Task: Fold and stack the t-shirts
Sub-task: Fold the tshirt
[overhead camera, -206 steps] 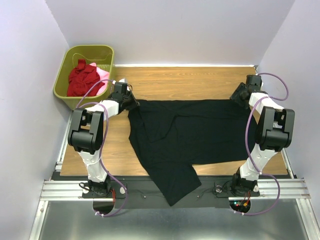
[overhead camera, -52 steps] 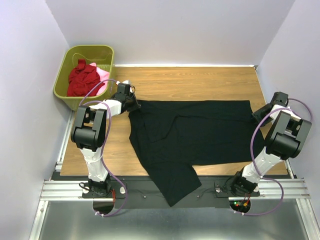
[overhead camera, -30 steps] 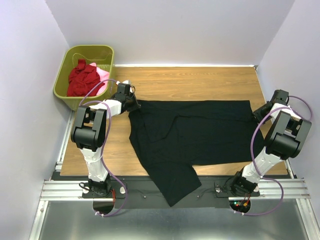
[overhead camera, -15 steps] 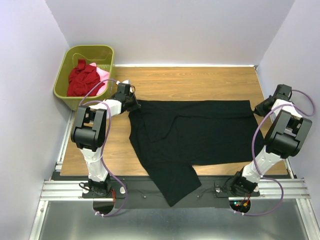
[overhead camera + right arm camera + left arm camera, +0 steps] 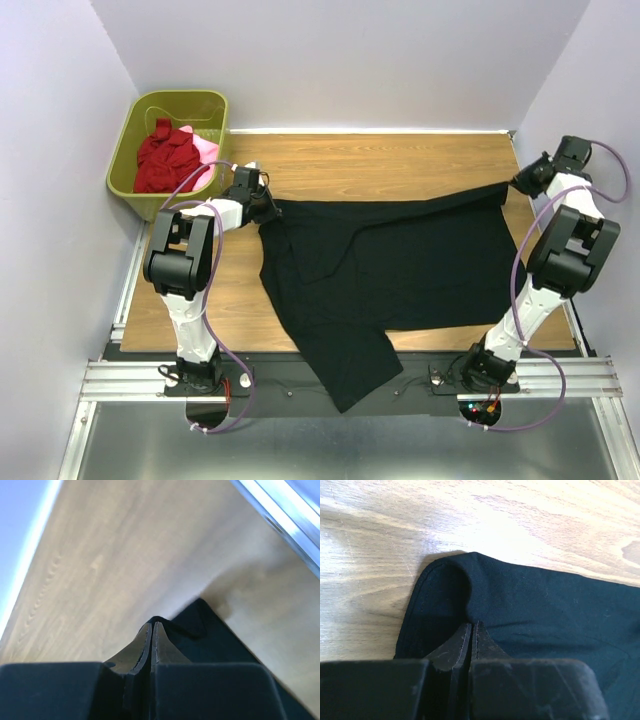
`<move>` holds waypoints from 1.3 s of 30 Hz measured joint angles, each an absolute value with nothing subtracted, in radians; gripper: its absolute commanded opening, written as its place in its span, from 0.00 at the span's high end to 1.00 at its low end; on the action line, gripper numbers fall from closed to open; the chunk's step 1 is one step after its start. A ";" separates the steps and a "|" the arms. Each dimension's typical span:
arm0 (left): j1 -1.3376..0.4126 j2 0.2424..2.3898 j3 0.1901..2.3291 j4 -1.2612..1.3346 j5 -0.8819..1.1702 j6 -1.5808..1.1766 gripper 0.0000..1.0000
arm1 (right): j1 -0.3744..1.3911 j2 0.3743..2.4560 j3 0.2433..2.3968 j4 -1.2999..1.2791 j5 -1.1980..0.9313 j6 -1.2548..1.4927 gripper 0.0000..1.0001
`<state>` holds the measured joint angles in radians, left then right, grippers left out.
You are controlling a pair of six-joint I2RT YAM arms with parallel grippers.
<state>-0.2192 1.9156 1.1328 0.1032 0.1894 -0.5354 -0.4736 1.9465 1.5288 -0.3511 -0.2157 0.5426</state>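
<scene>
- Nearest the arm bases, one part of the black t-shirt point(image 5: 390, 265) droops over the front edge of the table point(image 5: 400, 160). The rest lies spread and creased across the wood.
- At the shirt's far left corner, the left gripper point(image 5: 471, 630) is pinched together on a hemmed fold of the cloth, low against the table.
- At the far right corner, the right gripper point(image 5: 151, 629) is clamped on the fabric's tip, raised so that edge pulls taut.
- The cloth looks light, limp and likely to sag and bunch. Hems and corners appear the surest hold, taken two at a time.
- Farthest back on the left, a red t-shirt point(image 5: 165, 158) and a pink t-shirt point(image 5: 207, 148) sit crumpled in the green basket point(image 5: 128, 135), not yet folded.
</scene>
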 measured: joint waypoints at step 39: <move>-0.205 1.916 1.132 0.119 0.236 -0.592 1.00 | -0.408 1.944 1.441 -0.171 -0.197 0.484 0.99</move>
<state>-0.2050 1.9160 1.1316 0.1192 0.2359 -0.5922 -0.4076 1.9442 1.4406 -0.1707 -0.1967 0.4835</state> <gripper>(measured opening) 0.095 0.022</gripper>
